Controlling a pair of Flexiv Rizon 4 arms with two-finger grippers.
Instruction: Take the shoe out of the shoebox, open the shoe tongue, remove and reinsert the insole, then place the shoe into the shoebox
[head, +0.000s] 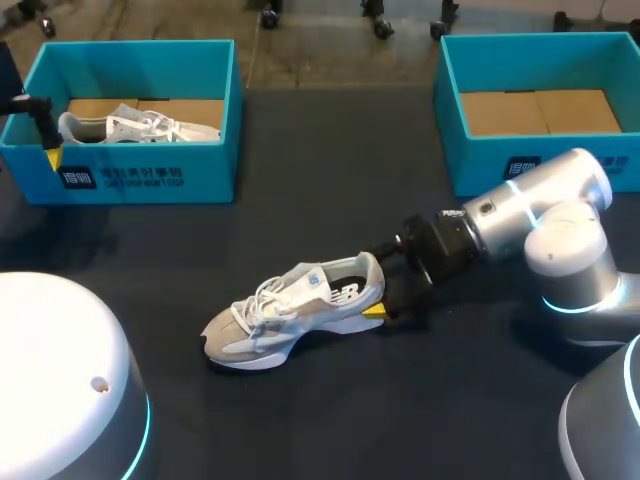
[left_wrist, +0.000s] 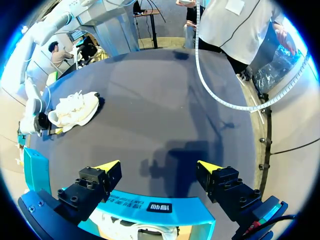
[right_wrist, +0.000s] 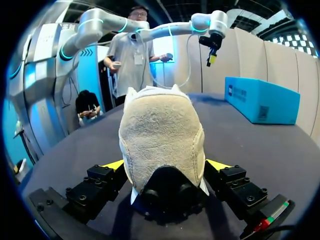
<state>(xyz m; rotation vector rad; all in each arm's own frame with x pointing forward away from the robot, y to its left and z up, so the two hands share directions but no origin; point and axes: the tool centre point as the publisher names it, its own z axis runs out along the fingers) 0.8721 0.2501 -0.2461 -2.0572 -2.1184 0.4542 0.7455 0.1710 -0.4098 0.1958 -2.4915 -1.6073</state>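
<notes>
A white and grey shoe (head: 295, 312) stands on its sole in the middle of the dark table, toe pointing left. My right gripper (head: 388, 298) is at its heel, open. In the right wrist view the heel (right_wrist: 162, 135) fills the gap between the spread fingers (right_wrist: 114, 165); I cannot tell whether they touch it. My left gripper (head: 47, 135) hangs open over the left end of the left shoebox (head: 140, 175), which holds a second white shoe (head: 140, 127). Between the left gripper's (left_wrist: 159, 167) fingers there is nothing, and that box's wall (left_wrist: 155, 206) is just under them.
A second teal shoebox (head: 540, 150) stands at the back right with only its cardboard floor showing. My right arm's elbow (head: 570, 250) lies low in front of it. In the left wrist view the table shoe (left_wrist: 75, 110) is far ahead.
</notes>
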